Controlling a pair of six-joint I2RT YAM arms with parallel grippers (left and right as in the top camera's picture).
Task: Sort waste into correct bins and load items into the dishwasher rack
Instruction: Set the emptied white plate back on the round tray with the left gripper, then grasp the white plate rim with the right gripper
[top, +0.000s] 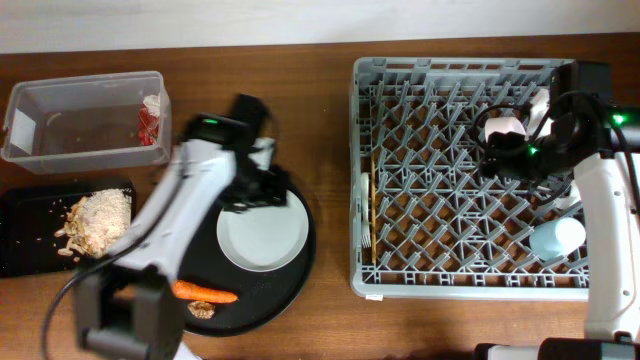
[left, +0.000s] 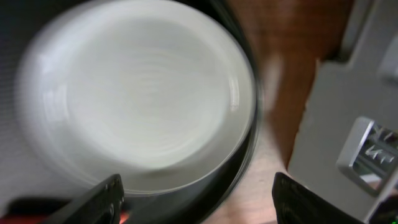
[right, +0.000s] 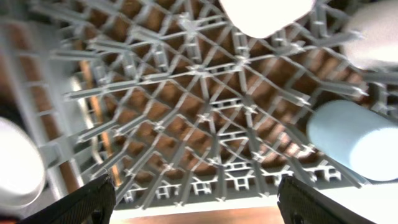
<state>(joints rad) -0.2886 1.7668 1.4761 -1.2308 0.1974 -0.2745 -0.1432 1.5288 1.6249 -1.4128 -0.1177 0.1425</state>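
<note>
White plate (left: 137, 93) sits below the released left pincer (left: 198, 190), while the right pincer (right: 196, 193) hangs released above the grey rack (right: 205, 124).

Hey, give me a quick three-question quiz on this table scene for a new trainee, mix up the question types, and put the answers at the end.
1. True or false: the white plate lies on the round black tray.
2. Multiple choice: the snack wrapper is
A) in the clear tub
B) on the round black tray
C) on the white plate
3. Fill in the blank: the beige food scraps lie on the ___ rectangular tray.

Key: 1 true; 2 A; 3 black.
</note>
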